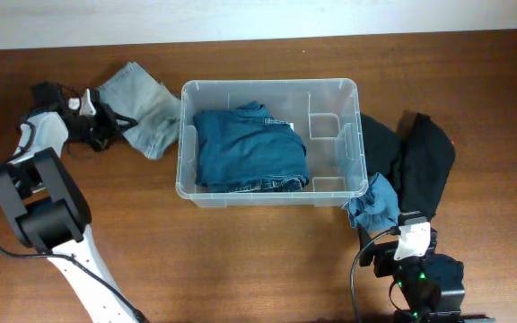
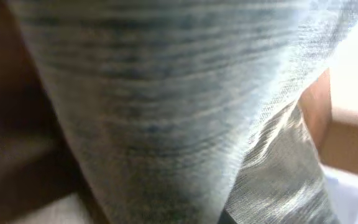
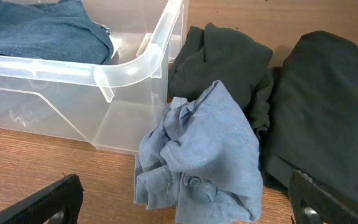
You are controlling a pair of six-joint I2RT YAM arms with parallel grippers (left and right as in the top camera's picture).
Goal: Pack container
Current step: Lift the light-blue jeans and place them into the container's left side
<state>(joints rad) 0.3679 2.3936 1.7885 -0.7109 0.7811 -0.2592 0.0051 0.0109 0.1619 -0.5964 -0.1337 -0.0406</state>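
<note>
The clear plastic container stands mid-table with folded dark blue jeans in its left part; its corner also shows in the right wrist view. My left gripper is at the left edge of a light grey denim garment. That cloth fills the left wrist view and hides the jaws, which look closed on it. My right gripper is wide open and empty, just in front of a crumpled light blue garment lying by the container's front right corner.
Two black garments lie right of the container, one against its wall and a larger one further right, both in the right wrist view. The container's right side has small moulded compartments.
</note>
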